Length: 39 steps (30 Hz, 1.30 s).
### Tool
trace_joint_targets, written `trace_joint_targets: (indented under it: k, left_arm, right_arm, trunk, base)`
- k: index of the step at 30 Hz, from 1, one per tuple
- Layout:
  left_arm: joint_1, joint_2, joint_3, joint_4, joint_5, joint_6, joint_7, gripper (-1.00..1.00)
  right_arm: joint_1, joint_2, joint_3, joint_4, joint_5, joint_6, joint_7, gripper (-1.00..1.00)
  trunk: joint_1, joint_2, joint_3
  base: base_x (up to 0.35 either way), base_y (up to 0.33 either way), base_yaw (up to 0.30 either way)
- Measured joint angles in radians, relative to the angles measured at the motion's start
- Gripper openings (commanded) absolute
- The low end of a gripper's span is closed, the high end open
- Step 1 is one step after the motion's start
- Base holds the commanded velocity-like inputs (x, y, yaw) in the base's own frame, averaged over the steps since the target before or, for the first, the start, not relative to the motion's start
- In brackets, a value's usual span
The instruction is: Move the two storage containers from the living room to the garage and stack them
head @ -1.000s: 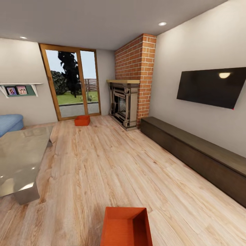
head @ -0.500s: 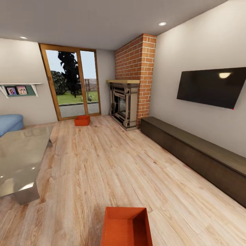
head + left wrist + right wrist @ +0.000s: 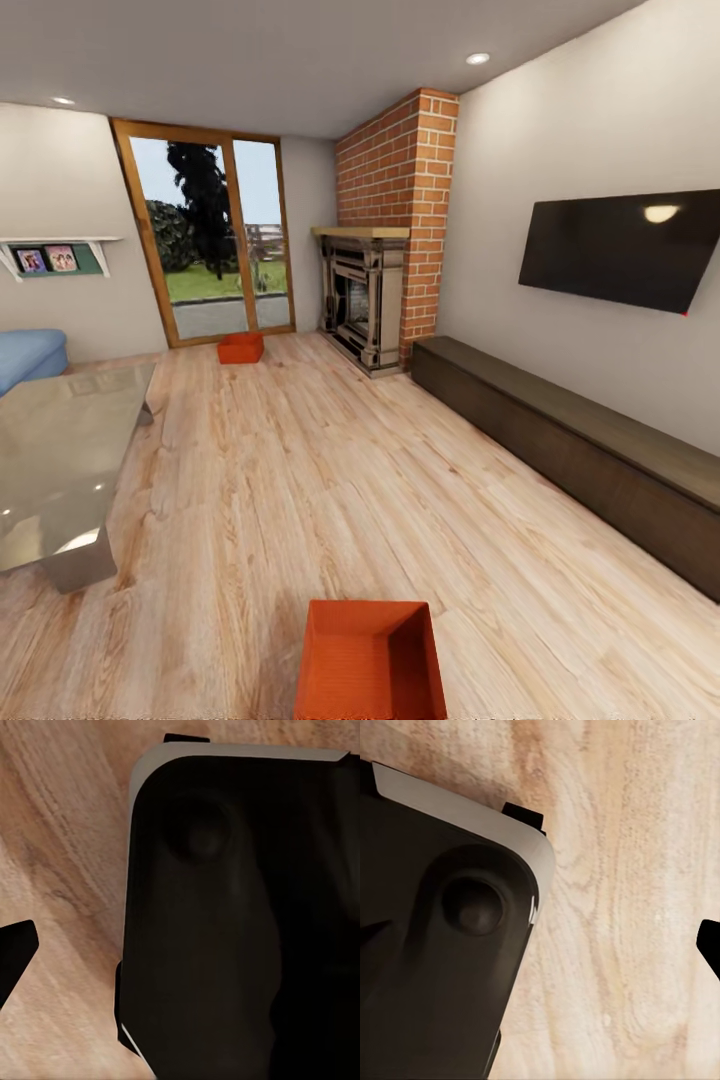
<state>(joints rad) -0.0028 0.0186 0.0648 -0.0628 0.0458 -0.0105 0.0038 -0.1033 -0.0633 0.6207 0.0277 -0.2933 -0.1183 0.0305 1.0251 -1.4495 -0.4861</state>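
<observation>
Two orange-red open-top storage containers stand on the light wood floor of the living room. The near container sits just ahead of me at the bottom of the head view, empty inside. The far container rests by the glass sliding door. In the left wrist view, one dark fingertip of my left gripper hangs over wood planks at the picture's edge. The right wrist view likewise has one fingertip of the right gripper at its edge. Nothing is held by either gripper.
A glass coffee table stands to the left, with a blue sofa behind it. A dark low cabinet runs along the right wall under a television. The brick fireplace fills the far corner. Dark robot body parts cover much of both wrist views.
The whole head picture has shifted slightly, so the camera has moved. Both containers keep their places on the floor.
</observation>
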Motion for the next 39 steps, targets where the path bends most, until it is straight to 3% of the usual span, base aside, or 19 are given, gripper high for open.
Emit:
trace_joint_targets:
  k: [39]
  left_arm:
    - [0.0,0.004,-0.011,-0.003,-0.007,-0.001,0.004,1.0]
  right_arm:
    - [0.0,-0.001,0.001,0.0,0.0,-0.001,0.0,1.0]
  trunk:
    - [0.0,0.0,-0.062]
  base:
    - [0.0,0.0,0.0]
